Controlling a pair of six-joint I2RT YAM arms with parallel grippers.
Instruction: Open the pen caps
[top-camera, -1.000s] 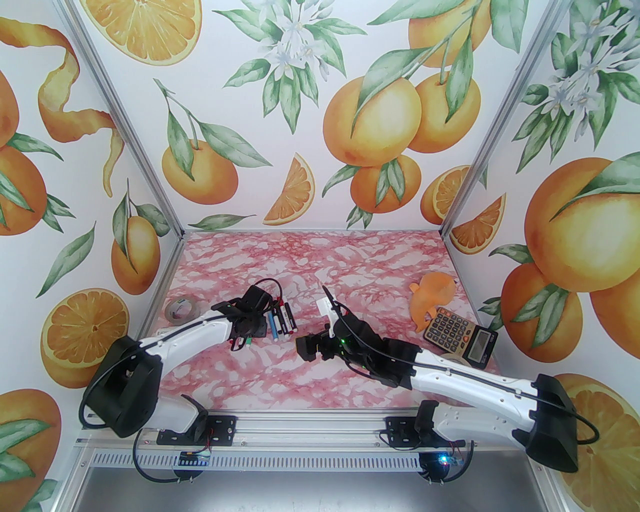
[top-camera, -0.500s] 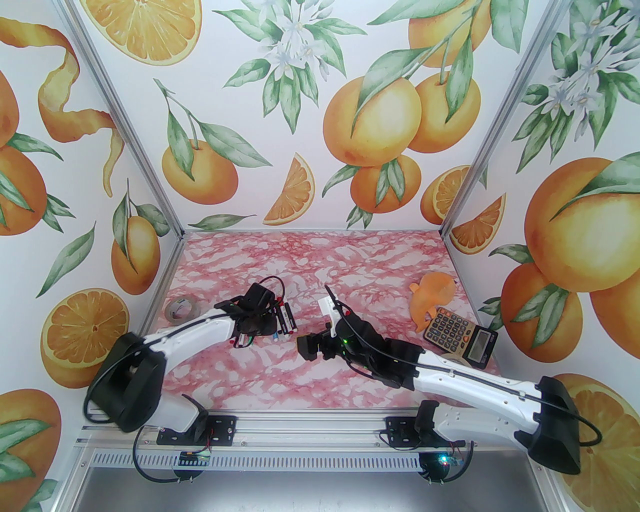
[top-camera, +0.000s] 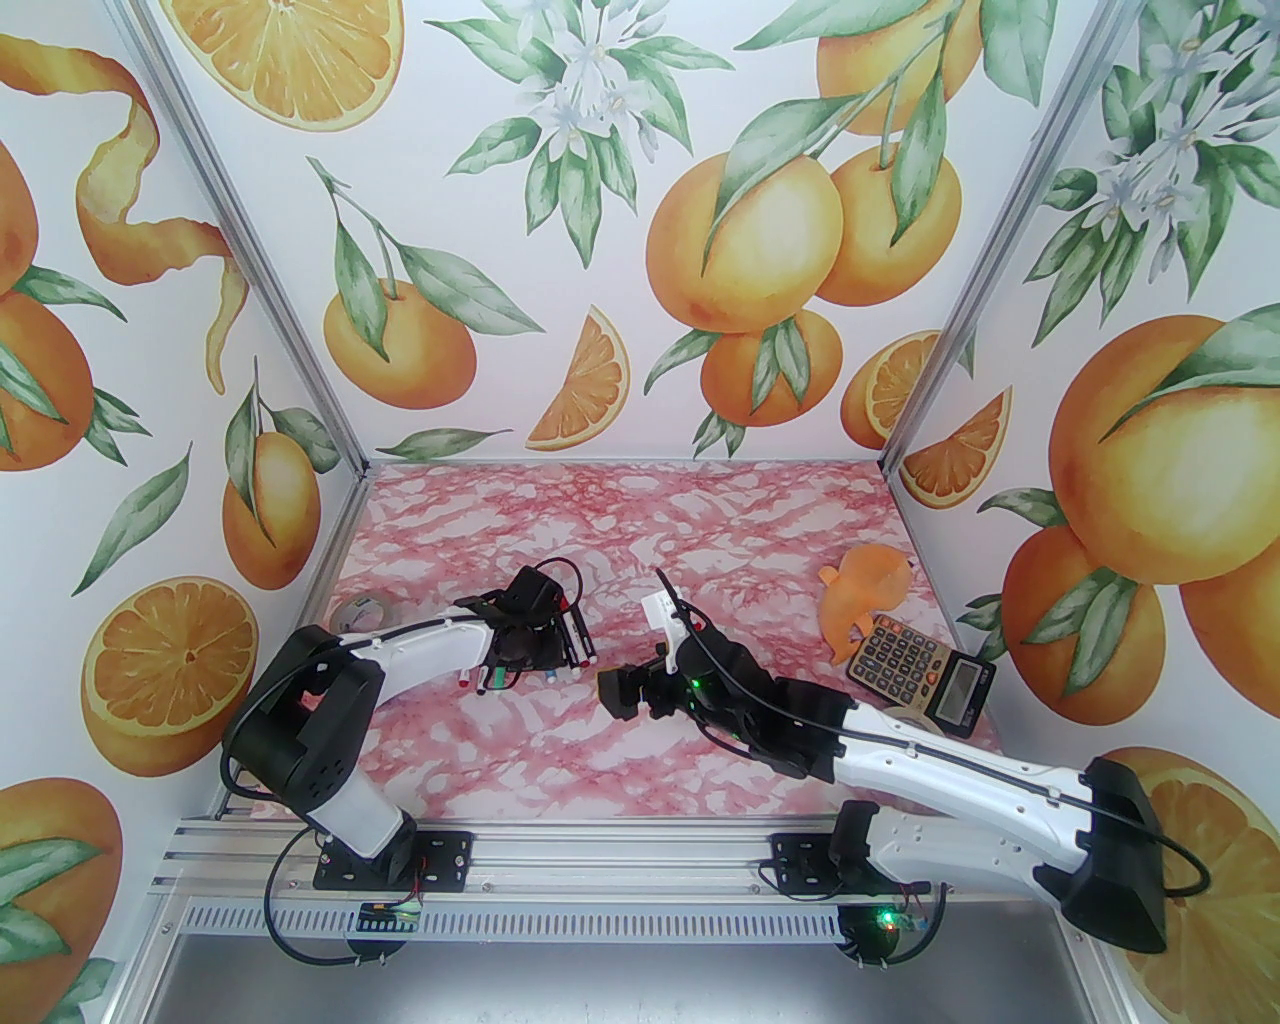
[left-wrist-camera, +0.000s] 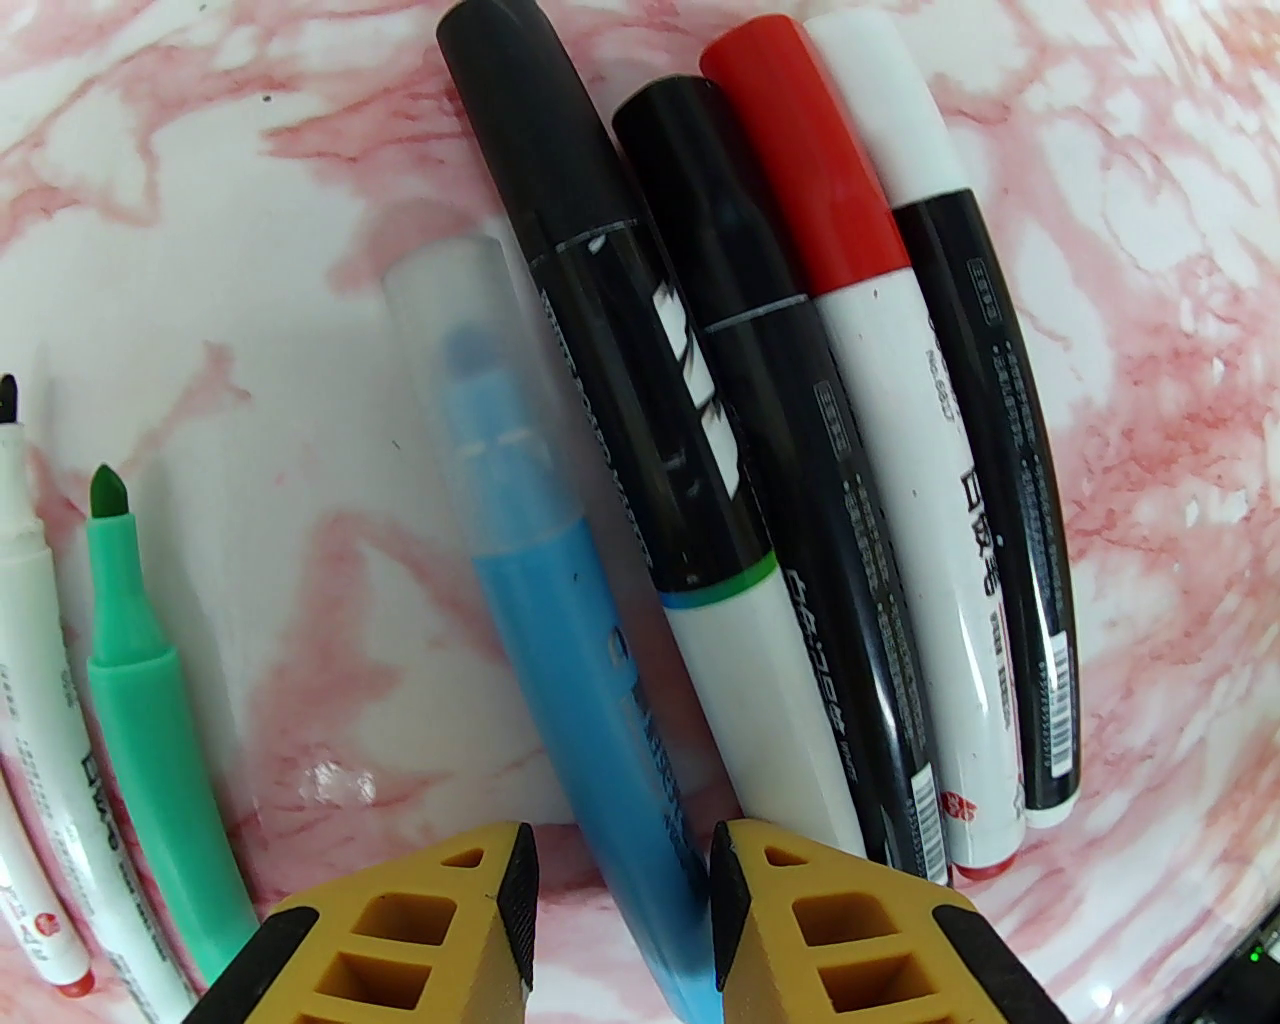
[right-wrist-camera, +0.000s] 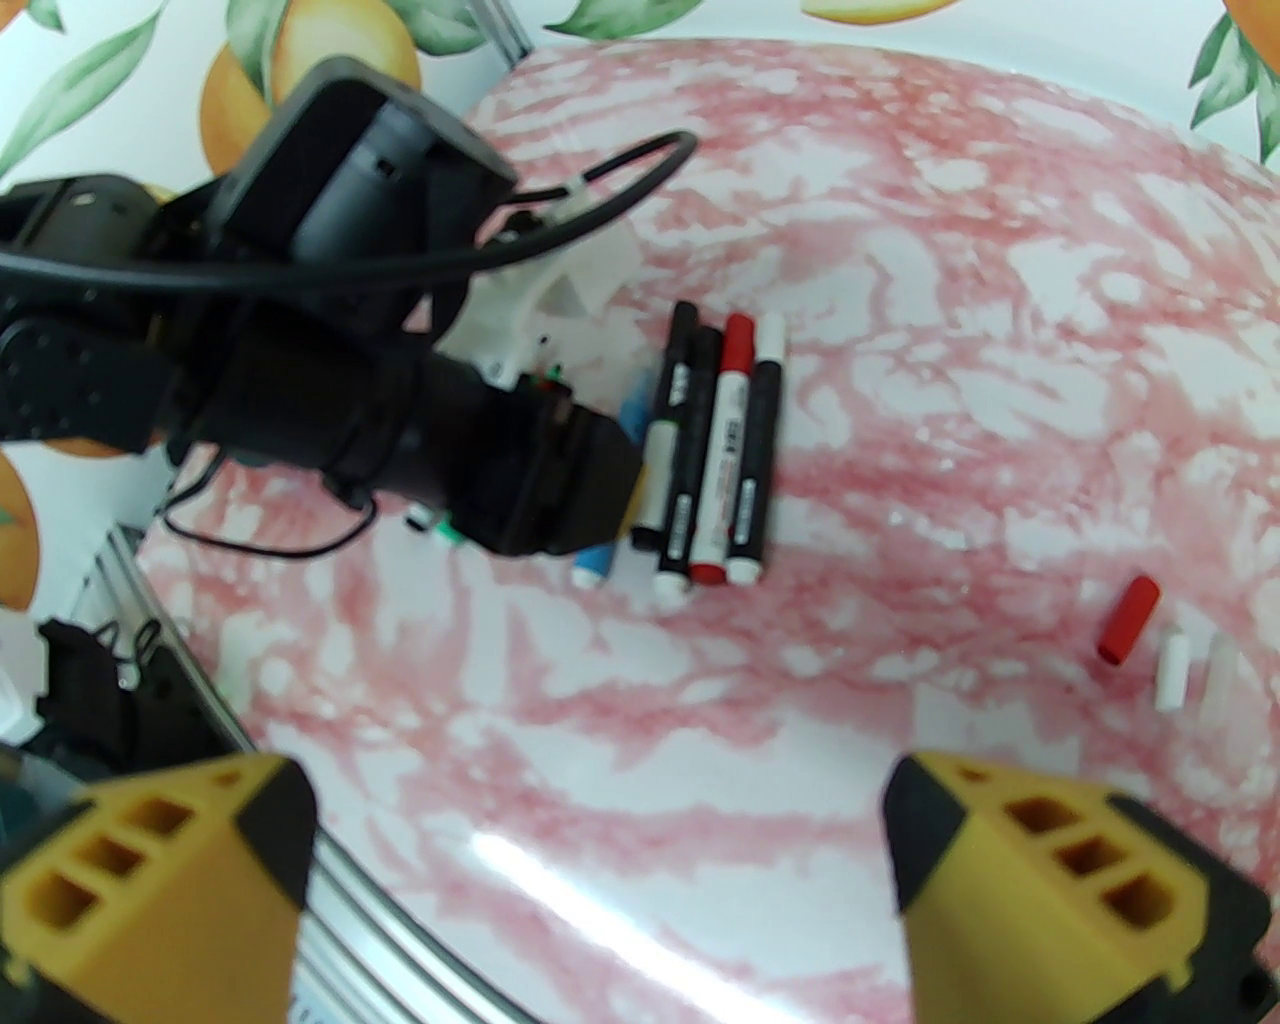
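Several pens (left-wrist-camera: 800, 500) lie side by side on the pink marbled table (top-camera: 640, 520). Four carry pen caps: black (left-wrist-camera: 520, 120), black (left-wrist-camera: 690, 170), red (left-wrist-camera: 800, 150) and white (left-wrist-camera: 880, 110). A blue pen (left-wrist-camera: 560, 640) wears a clear cap (left-wrist-camera: 460, 330). My left gripper (left-wrist-camera: 625, 840) hovers low over its rear end, jaws narrowly open astride the barrel, which rests on the table. A green pen (left-wrist-camera: 130, 680) and a white pen (left-wrist-camera: 20, 560) lie uncapped at the left. My right gripper (right-wrist-camera: 600, 880) stands wide open with nothing in it, right of the row. Loose red (right-wrist-camera: 1128, 620) and white (right-wrist-camera: 1172, 668) caps lie near it.
A tape roll (top-camera: 358, 612) sits at the left table edge behind my left arm. An orange toy (top-camera: 865, 590) and a calculator (top-camera: 925, 678) are at the right edge. Printed walls close three sides; bare table stretches behind the pens.
My left arm has swung right, its elbow rising, and carried the gripper over the row of pens. The right arm has barely shifted.
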